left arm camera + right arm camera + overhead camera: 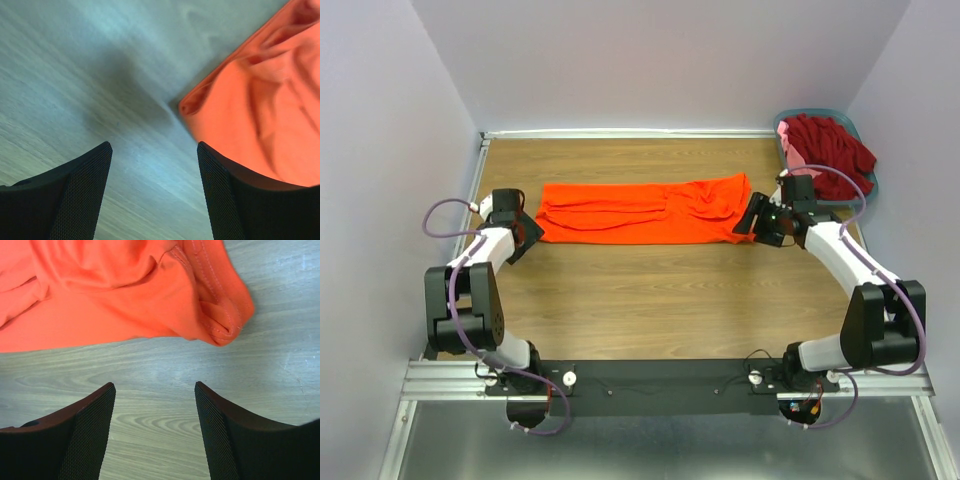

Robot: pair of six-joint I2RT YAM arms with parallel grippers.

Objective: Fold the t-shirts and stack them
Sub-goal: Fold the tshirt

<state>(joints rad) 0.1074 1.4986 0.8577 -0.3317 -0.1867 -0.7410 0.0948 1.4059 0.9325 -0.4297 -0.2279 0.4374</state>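
**Grippers wide at either end of the orange t-shirt**

Found left gripper [527, 232] with fingers spread wide and nothing between them. Saw the same of right gripper [753, 216]: jaws well apart, empty.

From the top view, noted the orange t-shirt [640, 212] lying as a long folded band on the table [650, 290], stretched between the two grippers, one short end just beside each. Noted also, beyond the right gripper and to its outer side, a grey-blue basket [868, 188] holding a dark red t-shirt [830, 145] and a bit of pink t-shirt [785, 133]. Could not see basket or contents from either wrist.

From the left wrist, made out only bare wood between the fingers, with a corner of the orange cloth ahead and to the right of them; view blurred. Could not tell whether the right finger [225, 200] touched the cloth or hung above it.

From the right wrist, saw more detail than from above: stitched hem rolled at the shirt's corner, ahead of the right finger [225, 435], and a strip of wood separating the fingertips from the near edge.
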